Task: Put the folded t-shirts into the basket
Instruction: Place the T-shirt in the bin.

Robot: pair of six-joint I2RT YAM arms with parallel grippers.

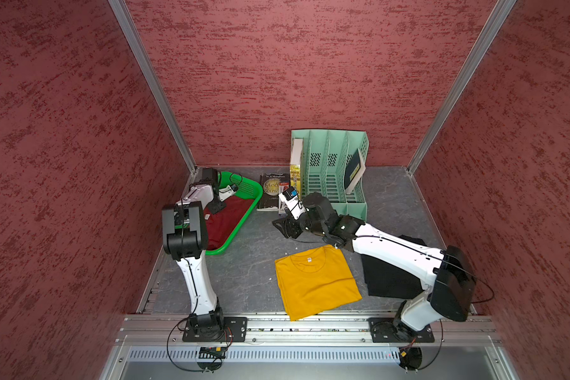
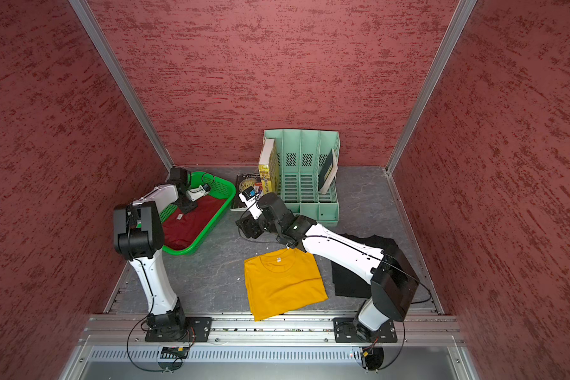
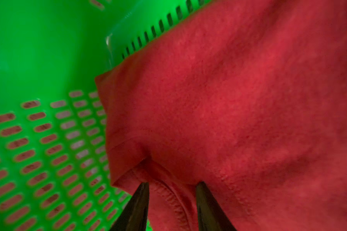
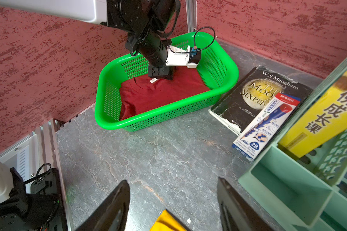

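One t-shirt [image 1: 234,217] in basket [image 1: 248,188], book [image 1: 270,197] right of it, organiser [image 1: 329,164] further right

Your basket [image 1: 248,189] at ten o'clock is bright green, its walls patterned with rows of small slots, and the dark red t-shirt [image 1: 234,214] in it is plain. At six o'clock the mustard yellow t-shirt [image 1: 316,283] is plain too. At four o'clock is the black t-shirt [image 1: 389,279]. The file organiser [image 1: 329,154] at one o'clock is mint green. The table [image 1: 250,269] is grey with marble veining, and the walls [image 1: 293,65] are mottled red.
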